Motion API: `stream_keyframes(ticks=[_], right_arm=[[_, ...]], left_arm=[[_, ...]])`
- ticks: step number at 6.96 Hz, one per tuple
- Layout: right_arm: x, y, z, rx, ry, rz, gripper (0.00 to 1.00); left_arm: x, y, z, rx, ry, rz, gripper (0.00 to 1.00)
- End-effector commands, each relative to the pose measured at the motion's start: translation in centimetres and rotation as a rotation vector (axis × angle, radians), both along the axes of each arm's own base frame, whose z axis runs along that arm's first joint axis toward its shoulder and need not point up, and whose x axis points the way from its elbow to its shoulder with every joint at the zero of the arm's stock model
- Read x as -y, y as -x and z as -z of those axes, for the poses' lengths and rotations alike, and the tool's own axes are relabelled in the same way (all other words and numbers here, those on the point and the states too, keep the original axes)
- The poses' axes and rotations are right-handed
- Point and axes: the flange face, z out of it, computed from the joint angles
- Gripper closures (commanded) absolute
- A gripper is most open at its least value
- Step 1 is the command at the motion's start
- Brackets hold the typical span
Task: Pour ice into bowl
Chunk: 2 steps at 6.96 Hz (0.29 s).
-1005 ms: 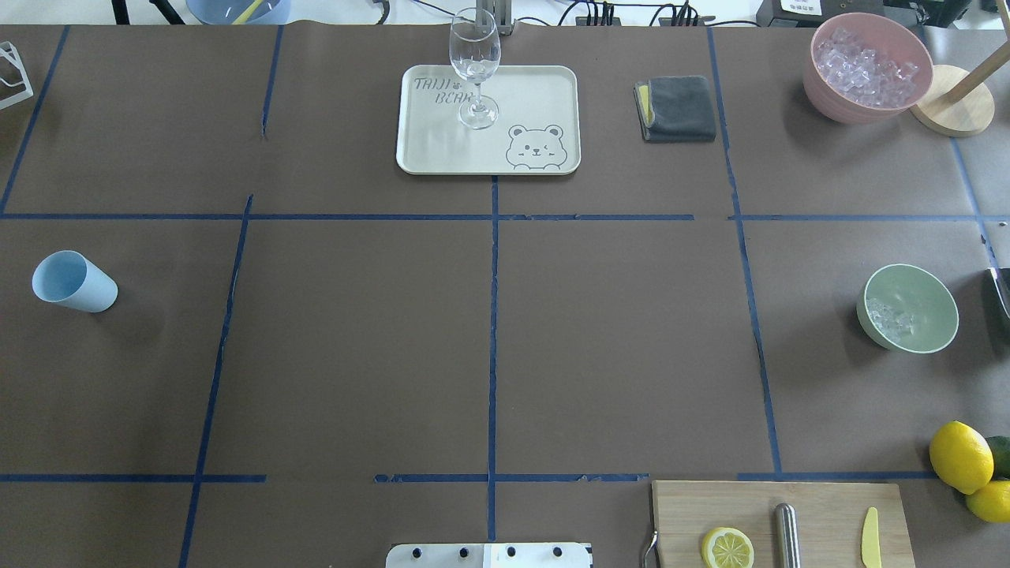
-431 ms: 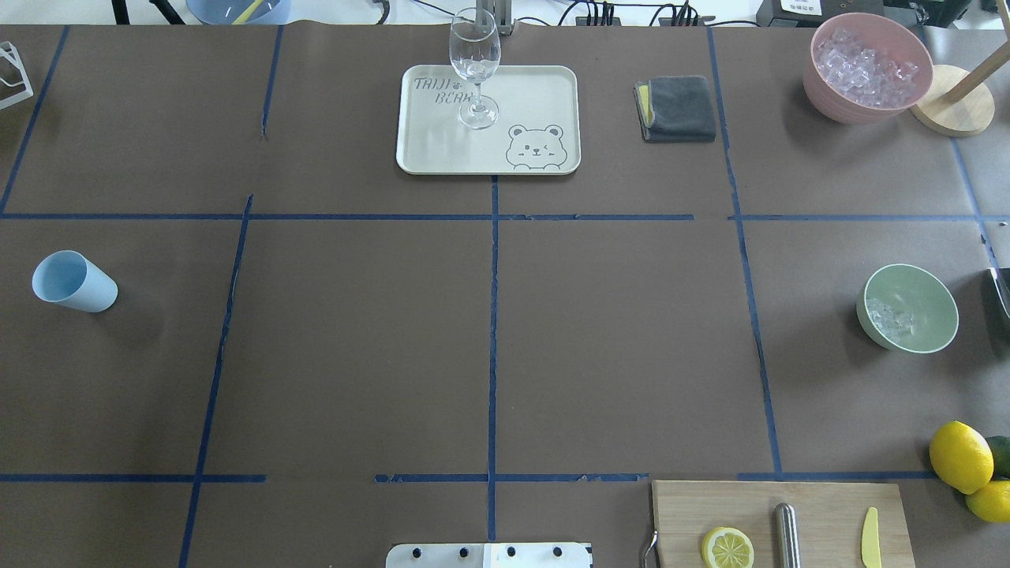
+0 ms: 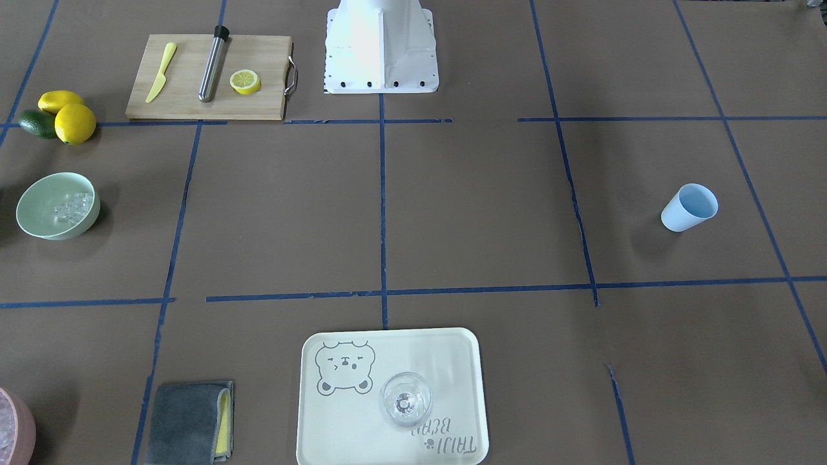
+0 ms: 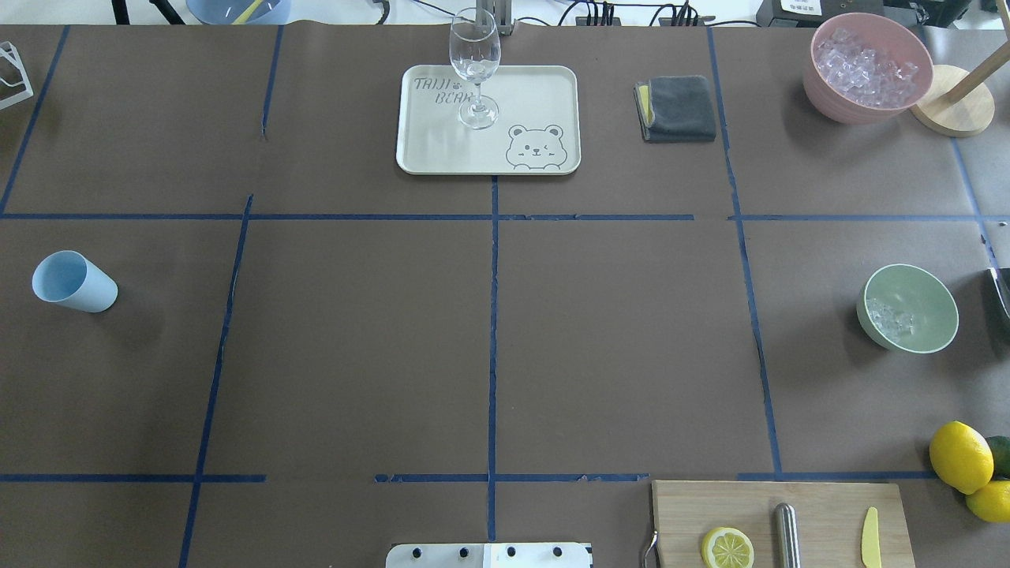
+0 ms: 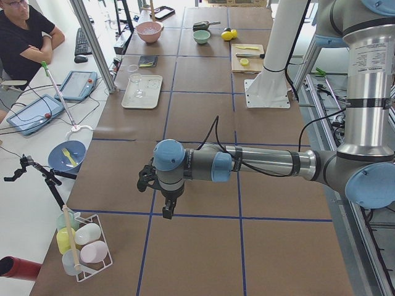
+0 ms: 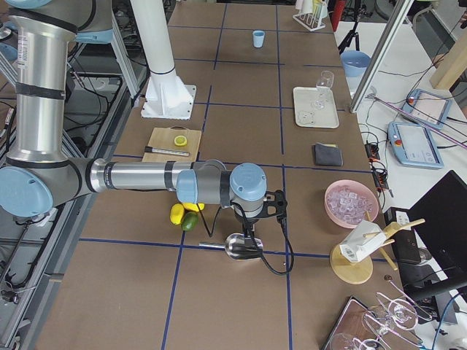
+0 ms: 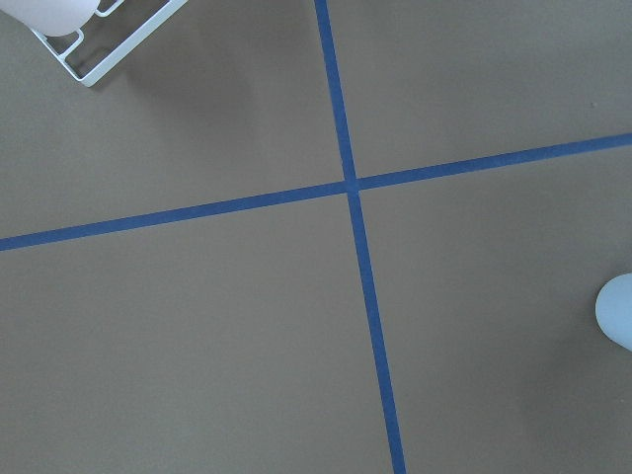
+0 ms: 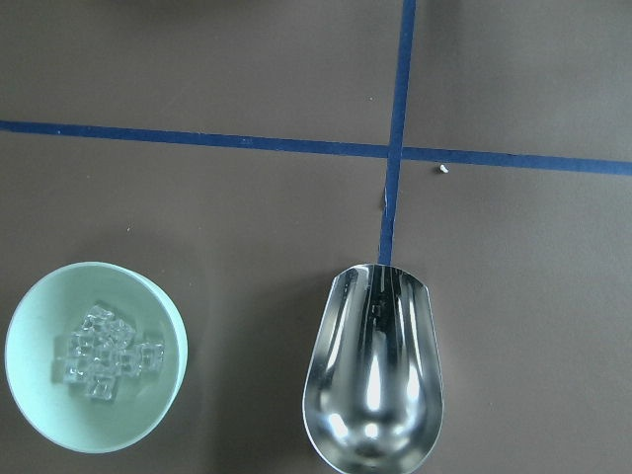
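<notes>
The pale mint-green bowl (image 4: 935, 304) stands at the table's right side and holds a small heap of clear ice cubes (image 4: 890, 317). It also shows in the front-facing view (image 3: 35, 200) and in the right wrist view (image 8: 44, 316), with ice (image 8: 104, 351) in it. A metal scoop (image 8: 375, 380) lies empty on the table beside the bowl. My right gripper (image 6: 246, 235) hangs over the scoop (image 6: 241, 246); I cannot tell if it is open or shut. My left gripper (image 5: 166, 209) hangs over bare table far left; I cannot tell its state.
A pink bowl (image 4: 828, 102) full of ice stands at the back right. A light blue cup (image 4: 72, 282) stands at the left. A tray (image 4: 536, 87) with a wine glass (image 4: 475, 55), a grey cloth (image 4: 678, 108), a cutting board (image 4: 821, 505) and lemons (image 4: 960, 456) ring the table.
</notes>
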Motion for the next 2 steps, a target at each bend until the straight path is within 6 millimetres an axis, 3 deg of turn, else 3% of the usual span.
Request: stream_keyframes(ticks=[1, 2], right_arm=[[0.03, 0.0, 0.14, 0.0, -0.003, 0.0, 0.0], [0.1, 0.0, 0.0, 0.0, -0.001, 0.0, 0.0]], left_arm=[[0.23, 0.0, 0.42, 0.0, -0.025, 0.0, 0.0], [0.29, 0.01, 0.46, 0.001, -0.033, 0.001, 0.0]])
